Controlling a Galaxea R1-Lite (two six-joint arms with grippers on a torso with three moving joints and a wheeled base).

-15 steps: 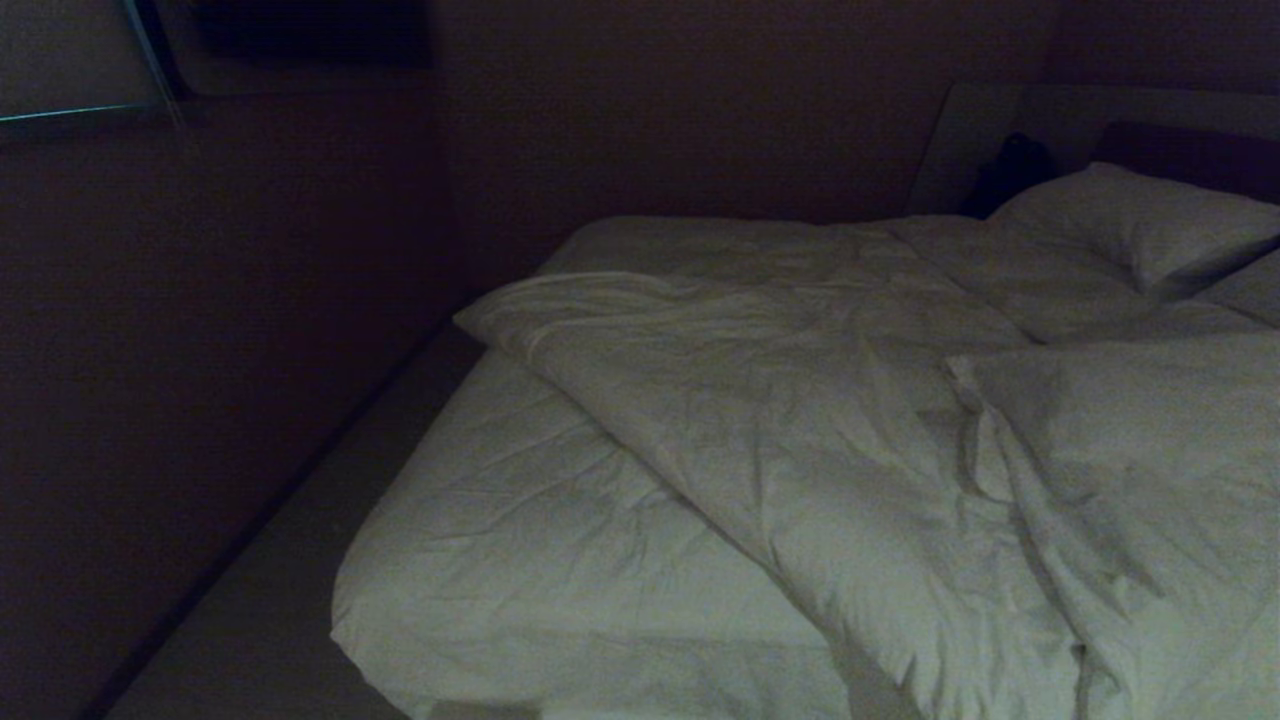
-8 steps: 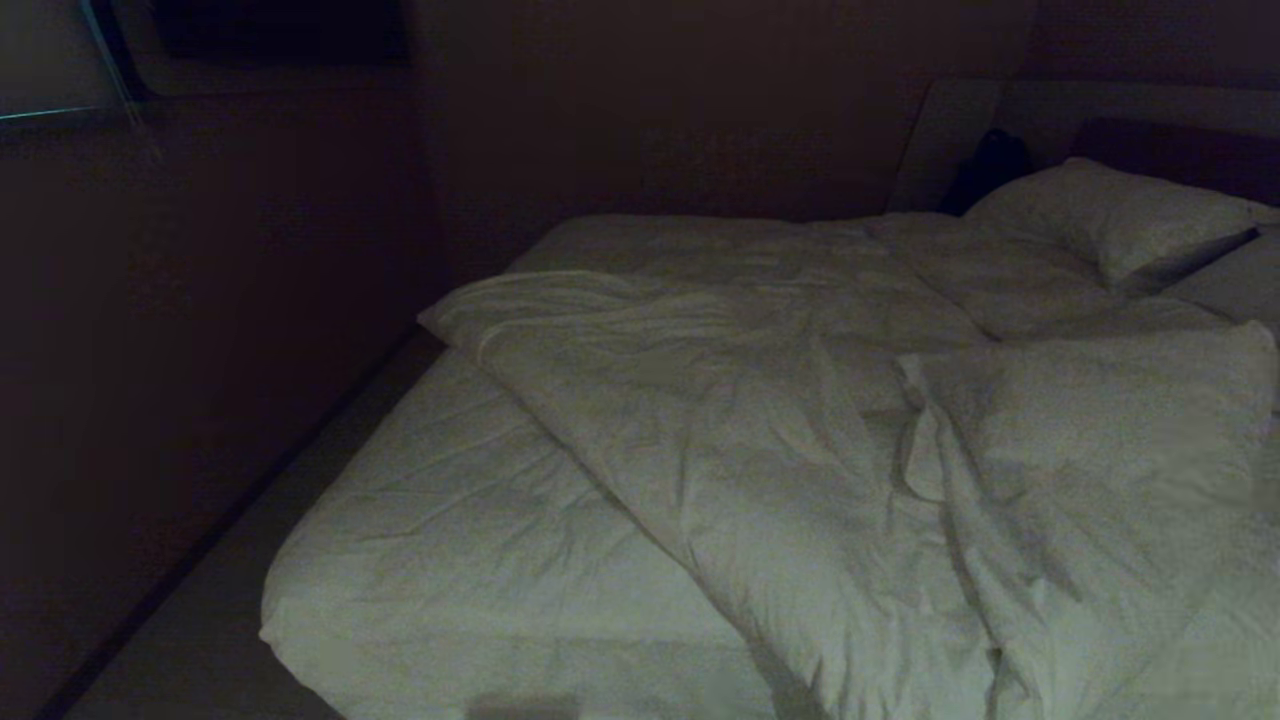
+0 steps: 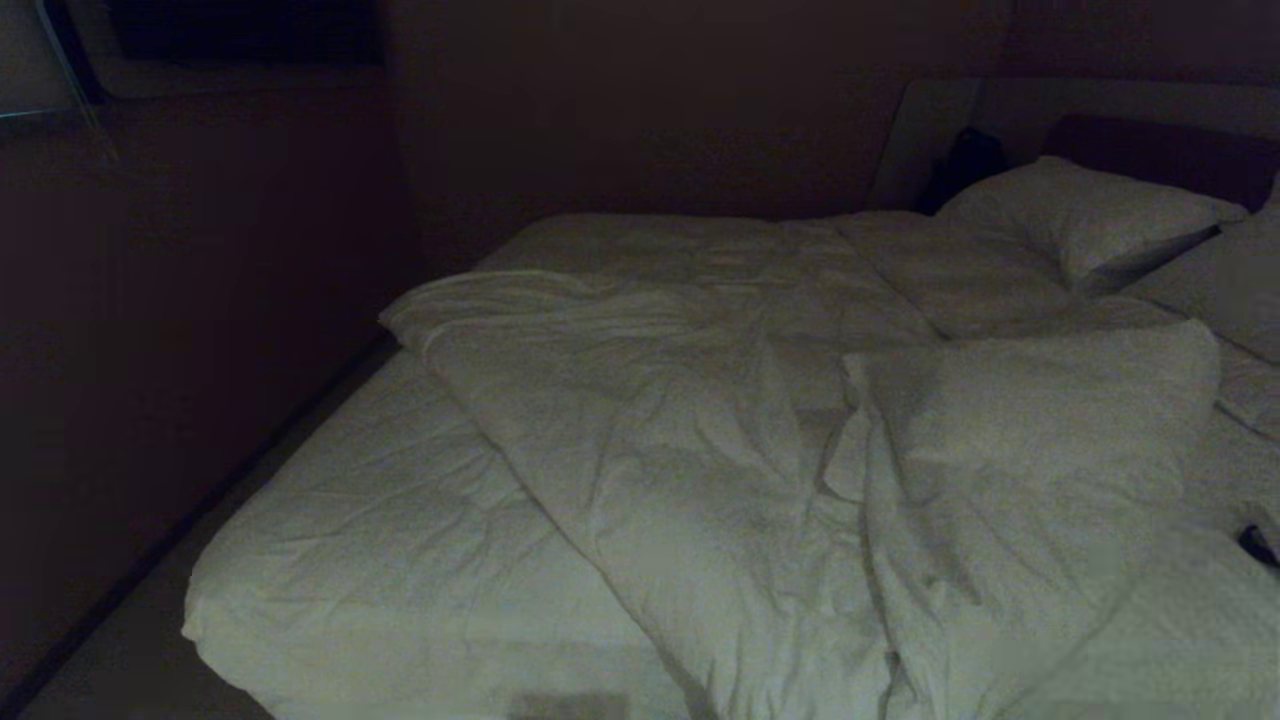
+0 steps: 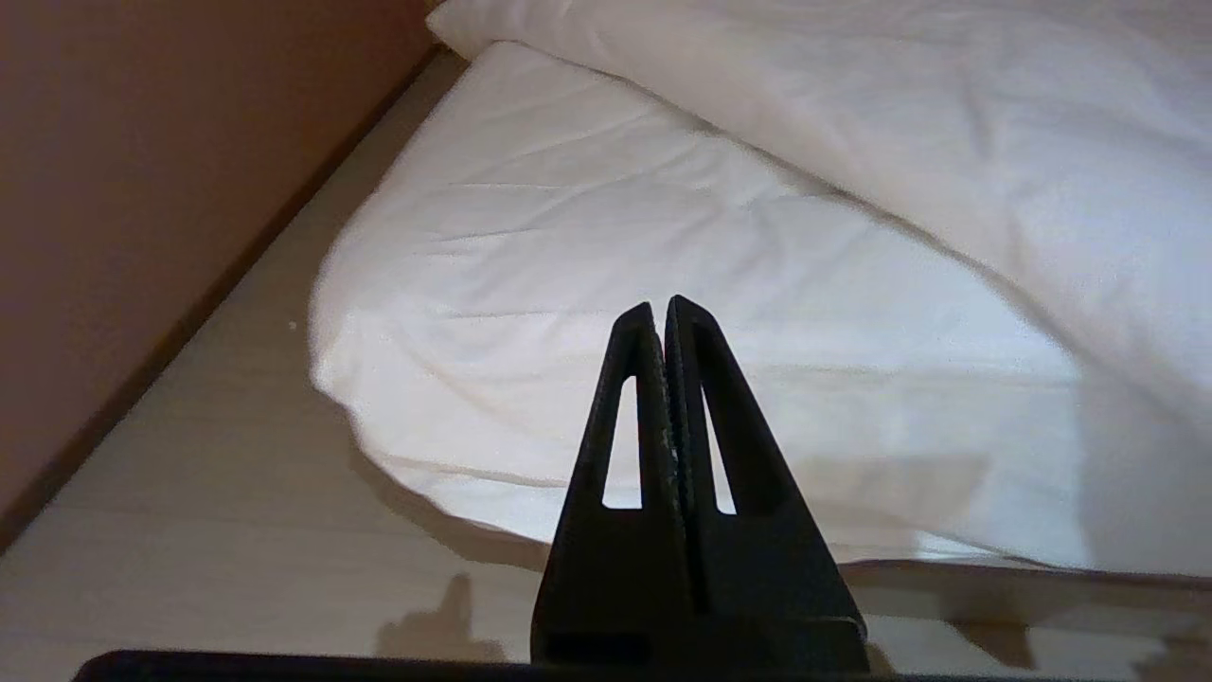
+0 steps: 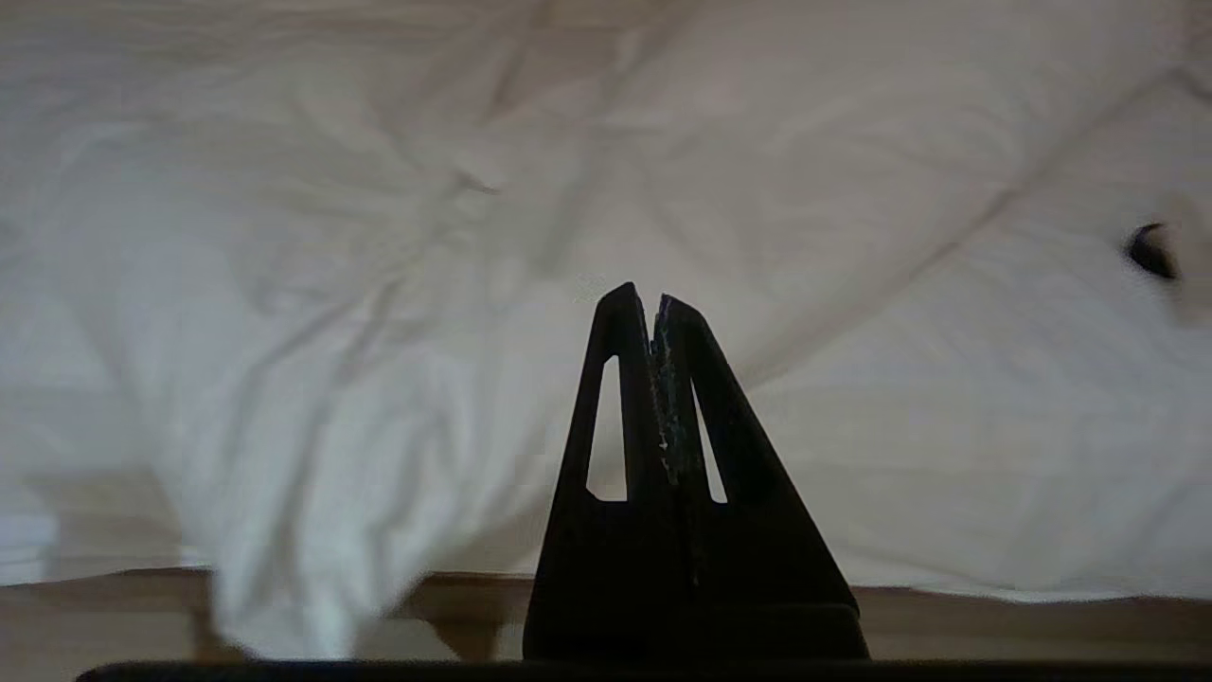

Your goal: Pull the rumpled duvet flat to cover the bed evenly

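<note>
The duvet [image 3: 760, 480] hides much of the bed [image 3: 380, 560]; a small dark object [image 3: 1258, 545] is unidentifiable.

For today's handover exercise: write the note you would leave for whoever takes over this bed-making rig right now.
Left gripper: jaws shut, empty, short of the bed's near left corner.
Right gripper: jaws shut, empty, facing the duvet.
Duvet: bunched diagonally across the middle and right, bare mattress sheet at the near left; pillows at the head.
Done: nothing.
Left: grasp the duvet edge, pull it flat and even over the bed.
</note>
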